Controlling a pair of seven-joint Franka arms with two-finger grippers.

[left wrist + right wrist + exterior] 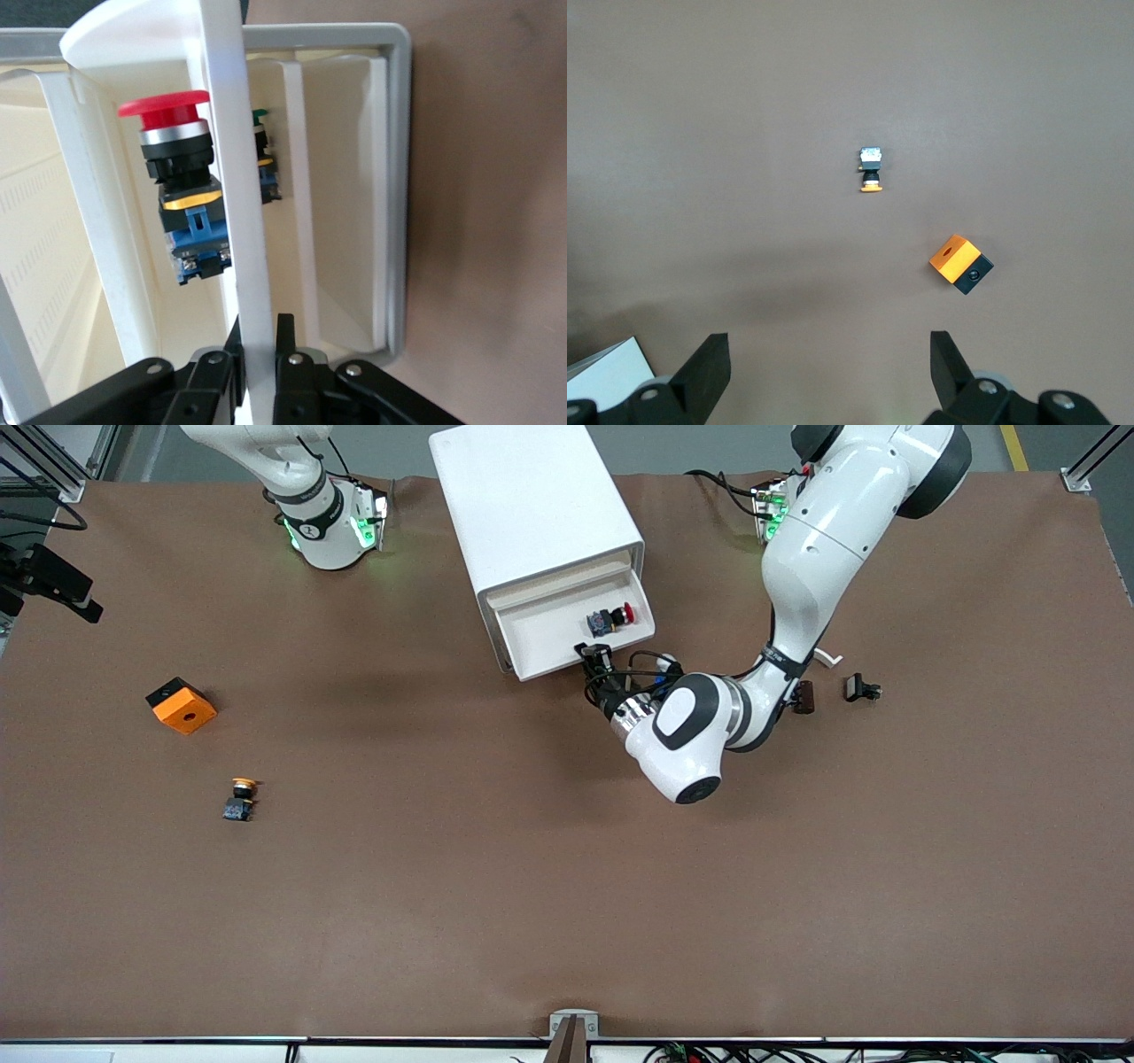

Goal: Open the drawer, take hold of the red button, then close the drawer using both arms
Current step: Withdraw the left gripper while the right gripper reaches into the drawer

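Note:
The white cabinet (pixel 532 505) lies with its top drawer (pixel 549 638) pulled out. The red-capped button (pixel 613 619) lies on its side in the drawer's tray, also in the left wrist view (pixel 182 177). My left gripper (pixel 595 657) is at the drawer's front edge, shut on the thin white front wall (pixel 232 177), with its fingers (pixel 285 341) on either side; its midpoint shows in the left wrist view (pixel 259 341). My right gripper (pixel 828 345) is open and empty, high over the table toward the right arm's end; it is at the left edge of the front view.
A yellow-capped button (pixel 241 798) and an orange cube (pixel 181 705) lie toward the right arm's end, both also in the right wrist view (pixel 871 168) (pixel 960 263). Two small black parts (pixel 861 688) (pixel 803 696) lie beside the left arm. A small green-capped piece (pixel 263 164) shows past the drawer's front wall.

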